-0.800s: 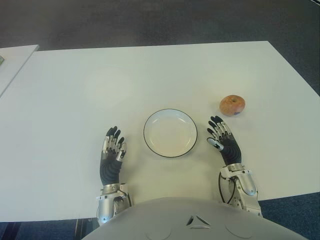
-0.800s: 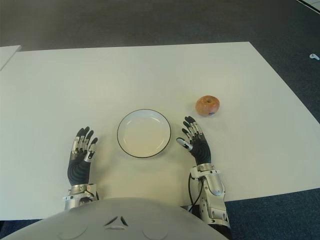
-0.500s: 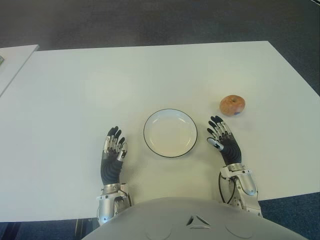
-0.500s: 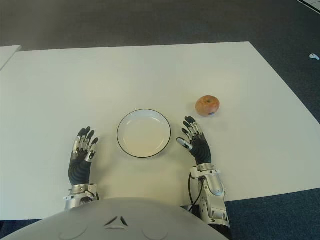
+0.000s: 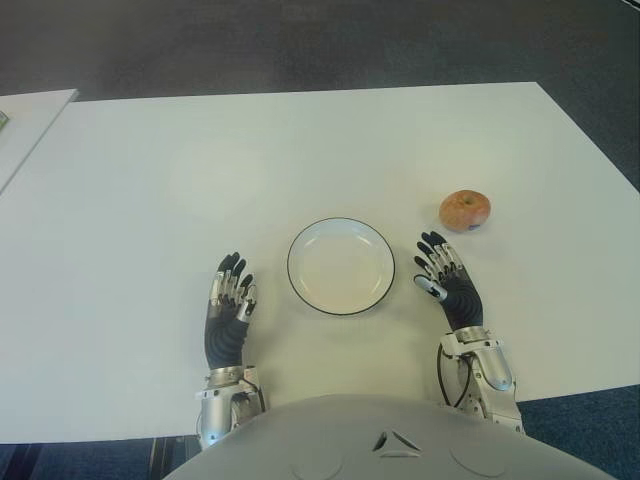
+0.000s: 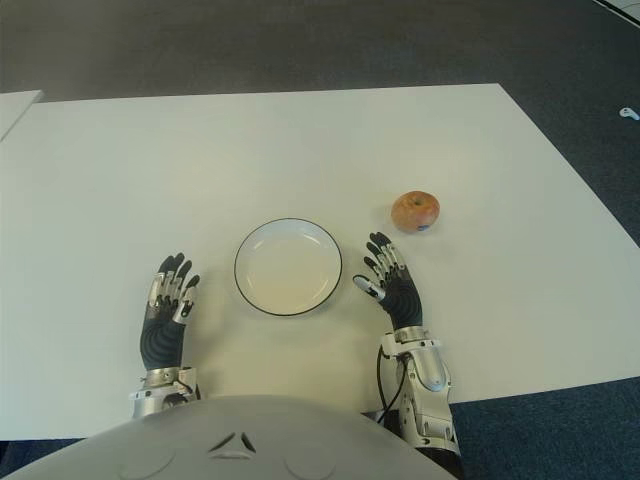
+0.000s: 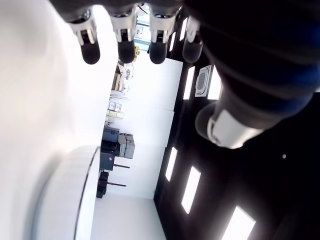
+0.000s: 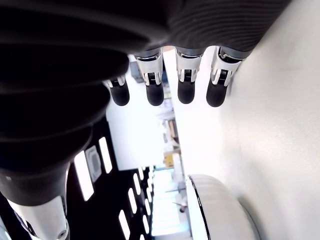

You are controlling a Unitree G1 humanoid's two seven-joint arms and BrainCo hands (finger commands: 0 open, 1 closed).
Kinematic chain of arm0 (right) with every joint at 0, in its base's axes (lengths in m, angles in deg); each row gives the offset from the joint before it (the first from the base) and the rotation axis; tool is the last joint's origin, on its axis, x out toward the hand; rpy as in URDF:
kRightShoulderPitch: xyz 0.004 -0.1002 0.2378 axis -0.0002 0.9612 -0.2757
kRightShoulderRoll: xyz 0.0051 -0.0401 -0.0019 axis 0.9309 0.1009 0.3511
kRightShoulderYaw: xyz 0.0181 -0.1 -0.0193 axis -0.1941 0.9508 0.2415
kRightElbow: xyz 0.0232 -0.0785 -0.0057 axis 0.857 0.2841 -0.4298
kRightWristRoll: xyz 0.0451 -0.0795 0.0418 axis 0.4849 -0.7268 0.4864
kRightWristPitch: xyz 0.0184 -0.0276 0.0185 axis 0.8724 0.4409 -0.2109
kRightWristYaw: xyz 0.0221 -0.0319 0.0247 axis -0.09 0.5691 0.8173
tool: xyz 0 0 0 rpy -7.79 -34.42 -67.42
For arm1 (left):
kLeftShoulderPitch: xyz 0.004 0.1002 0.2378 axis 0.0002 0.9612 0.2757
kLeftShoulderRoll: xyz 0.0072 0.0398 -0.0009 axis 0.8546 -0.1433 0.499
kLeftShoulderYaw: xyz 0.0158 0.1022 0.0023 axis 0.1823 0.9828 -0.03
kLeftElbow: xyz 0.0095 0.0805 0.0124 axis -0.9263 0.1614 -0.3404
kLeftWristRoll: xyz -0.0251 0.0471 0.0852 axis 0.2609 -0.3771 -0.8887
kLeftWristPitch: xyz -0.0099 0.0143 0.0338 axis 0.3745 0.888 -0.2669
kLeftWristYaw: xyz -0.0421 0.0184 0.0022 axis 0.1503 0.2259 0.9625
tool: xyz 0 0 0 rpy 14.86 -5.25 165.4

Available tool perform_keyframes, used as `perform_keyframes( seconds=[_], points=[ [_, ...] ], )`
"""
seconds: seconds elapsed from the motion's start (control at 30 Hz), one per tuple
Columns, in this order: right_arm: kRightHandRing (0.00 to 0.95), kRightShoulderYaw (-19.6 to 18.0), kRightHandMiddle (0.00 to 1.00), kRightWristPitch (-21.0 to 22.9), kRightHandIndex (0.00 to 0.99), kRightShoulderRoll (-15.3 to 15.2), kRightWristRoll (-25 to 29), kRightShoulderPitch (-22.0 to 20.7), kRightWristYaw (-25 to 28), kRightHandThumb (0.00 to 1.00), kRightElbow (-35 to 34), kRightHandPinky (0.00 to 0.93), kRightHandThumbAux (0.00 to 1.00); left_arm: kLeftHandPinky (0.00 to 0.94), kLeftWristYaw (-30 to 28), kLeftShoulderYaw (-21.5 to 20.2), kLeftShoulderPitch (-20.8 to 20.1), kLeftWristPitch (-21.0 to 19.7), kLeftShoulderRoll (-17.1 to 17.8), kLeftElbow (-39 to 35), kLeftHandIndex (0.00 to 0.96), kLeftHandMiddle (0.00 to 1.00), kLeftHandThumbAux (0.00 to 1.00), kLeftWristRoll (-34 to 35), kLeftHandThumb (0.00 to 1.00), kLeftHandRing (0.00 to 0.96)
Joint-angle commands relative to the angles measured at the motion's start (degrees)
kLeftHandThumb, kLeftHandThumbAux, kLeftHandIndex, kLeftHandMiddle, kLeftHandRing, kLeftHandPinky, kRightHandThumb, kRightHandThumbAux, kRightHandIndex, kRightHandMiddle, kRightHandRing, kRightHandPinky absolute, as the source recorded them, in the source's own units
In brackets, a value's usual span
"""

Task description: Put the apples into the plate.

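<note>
One red-yellow apple [image 5: 464, 210] lies on the white table [image 5: 150, 180], to the right of and a little beyond the plate. The white plate [image 5: 340, 265] with a dark rim holds nothing and sits in front of me at the middle. My right hand [image 5: 441, 273] is just right of the plate and short of the apple, fingers extended and holding nothing. To the left of the plate is my left hand [image 5: 231, 292], fingers straight and spread, also holding nothing. The plate's rim [image 7: 75, 190] shows in the left wrist view, and the rim [image 8: 210, 210] also in the right wrist view.
A second pale table's corner [image 5: 25, 115] shows at the far left. The table's right edge [image 5: 600, 150] runs well past the apple, with dark carpet [image 5: 300, 40] beyond.
My left hand has drifted slightly toward the plate. The right hand, apple and plate have not moved.
</note>
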Motion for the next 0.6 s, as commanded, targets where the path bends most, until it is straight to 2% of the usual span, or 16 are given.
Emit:
perform_keyframes(
  seconds=[0.03, 0.13, 0.3, 0.4, 0.47, 0.53, 0.6],
  points=[
    [0.0, -0.15, 0.0, 0.97, 0.0, 0.13, 0.6, 0.21, 0.05, 0.199, -0.25, 0.0, 0.731, 0.0, -0.59, 0.2, 1.88, -1.59, -1.78, 0.46, 0.0, 0.0, 0.688, 1.63, 0.242, 0.0],
    [0.0, -0.21, 0.0, 2.06, 0.0, -0.13, 0.94, -0.06, -0.25, 0.203, -2.11, 0.0, 0.737, 0.0, -0.17, 0.06, 1.87, -1.61, -1.86, 0.5, 0.0, 0.0, 0.681, 1.35, 0.238, 0.0],
    [0.0, -1.61, 0.0, 7.55, 0.0, -2.87, -0.2, -2.06, -2.12, 0.184, -10.22, 0.0, 0.728, 0.0, 2.53, -0.59, 1.95, -1.61, -2.13, 0.31, 0.0, 0.0, 0.656, -2.93, 0.247, 0.0],
    [0.0, -1.53, 0.0, 8.55, 0.115, -4.44, -4.05, -2.75, -3.5, 0.228, -15.22, 0.0, 0.696, 0.0, 3.41, -0.6, 1.81, -1.26, -2.01, 0.46, 0.0, 0.0, 0.646, -4.64, 0.256, 0.0],
    [0.0, -1.17, 0.0, 8.3, 0.162, -5.01, -6.63, -3.19, -4.49, 0.264, -17.28, 0.0, 0.677, 0.0, 3.65, -0.51, 1.66, -0.9, -1.94, 0.63, 0.0, 0.0, 0.642, -5.14, 0.259, 0.0],
    [0.0, -1.14, 0.0, 5.1, 0.185, -5.44, -9.54, -3.92, -5.47, 0.31, -16.24, 0.0, 0.66, 0.0, 3.33, -0.27, 1.51, -1.05, -1.9, 0.69, 0.0, 0.0, 0.639, -4.46, 0.26, 0.0],
    [0.0, -1.35, 0.0, -0.4, 0.173, -7.01, -14.74, -5.95, -7.02, 0.379, -13.51, 0.0, 0.643, 0.0, 2.52, -0.11, 1.15, -1.49, -1.96, 0.99, 0.0, 0.0, 0.638, -2.58, 0.263, 0.0]
  ],
)
